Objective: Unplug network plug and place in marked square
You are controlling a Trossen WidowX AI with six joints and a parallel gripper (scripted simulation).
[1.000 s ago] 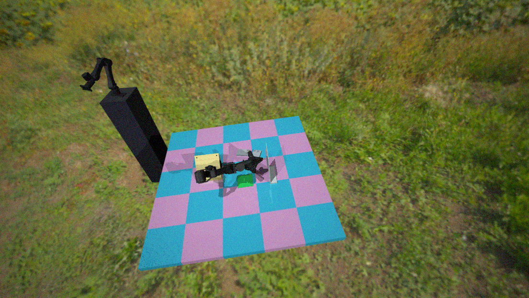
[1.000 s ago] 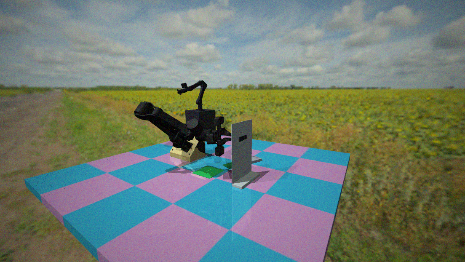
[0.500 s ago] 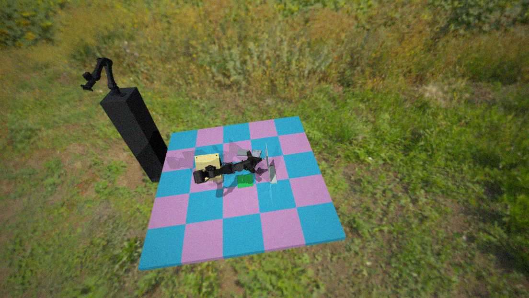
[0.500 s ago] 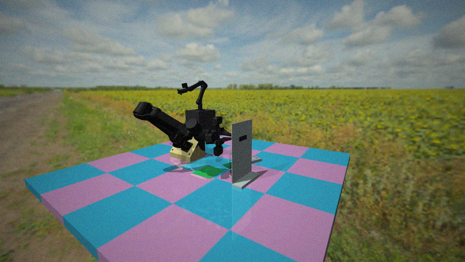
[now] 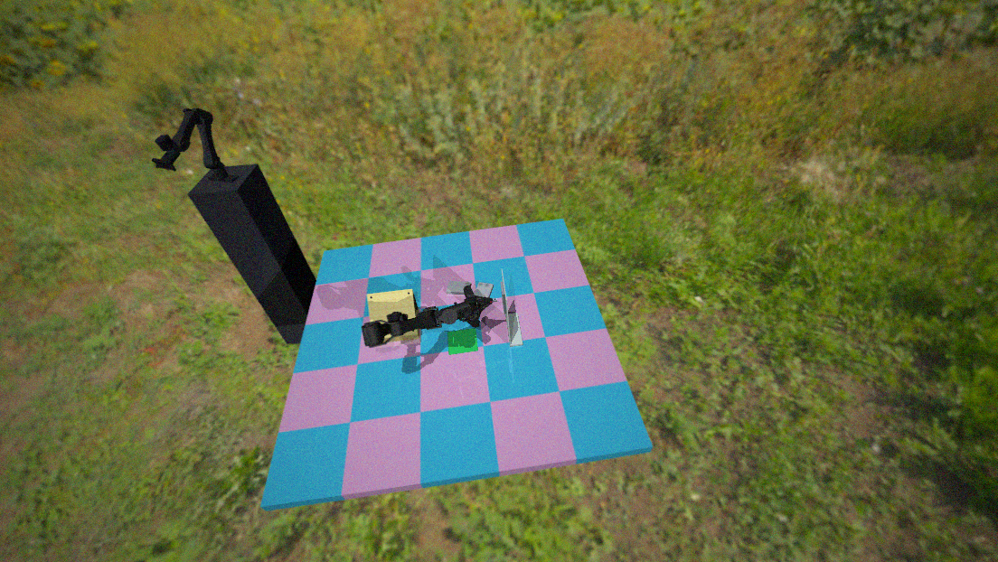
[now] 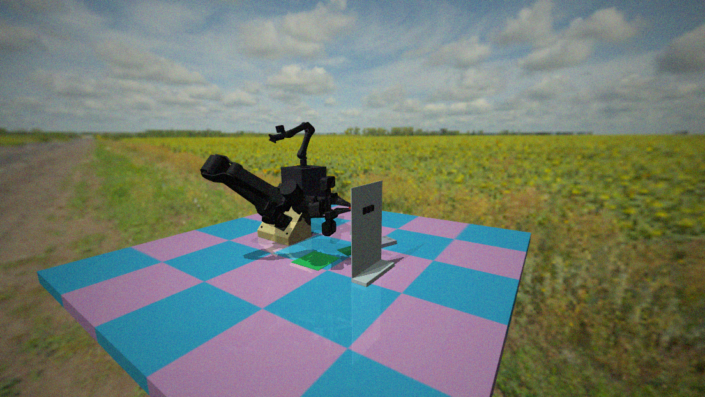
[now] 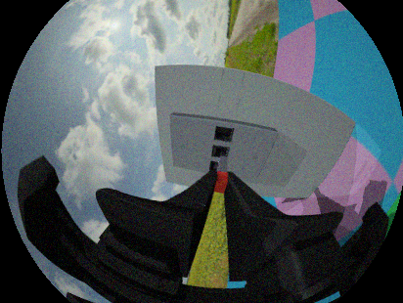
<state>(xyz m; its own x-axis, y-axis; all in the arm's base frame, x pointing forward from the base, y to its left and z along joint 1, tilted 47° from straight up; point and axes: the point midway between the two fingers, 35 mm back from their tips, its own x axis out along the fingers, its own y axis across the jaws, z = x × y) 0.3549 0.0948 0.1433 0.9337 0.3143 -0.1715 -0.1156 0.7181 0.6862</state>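
- the red plug (image 6: 349,208) (image 7: 221,182) is gripped between the fingertips of the end effector (image 6: 348,207) (image 7: 220,175);
- three dark openings are shown in the upright panel (image 5: 503,296) (image 6: 366,232) (image 7: 191,88) just ahead;
- the green square (image 5: 462,341) (image 6: 316,260) is seen on the table (image 5: 457,435) (image 6: 232,340)

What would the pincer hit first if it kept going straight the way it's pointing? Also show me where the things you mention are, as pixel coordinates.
The upright panel (image 5: 503,293) (image 6: 366,236) (image 7: 191,88), likely by its sockets, touched first by the red piece (image 7: 221,182) in the pincer (image 5: 493,300) (image 6: 350,207) (image 7: 220,175); depth is unclear.

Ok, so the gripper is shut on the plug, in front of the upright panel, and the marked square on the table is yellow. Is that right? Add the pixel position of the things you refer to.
Not quite: the marked square (image 5: 462,341) (image 6: 314,260) (image 7: 393,216) is green, as the top view shows. The rest holds: the gripper (image 5: 494,300) (image 6: 349,205) (image 7: 220,175) is shut on the plug (image 6: 349,209) (image 7: 221,184), in front of the upright panel (image 5: 503,295) (image 6: 366,236) (image 7: 196,88).
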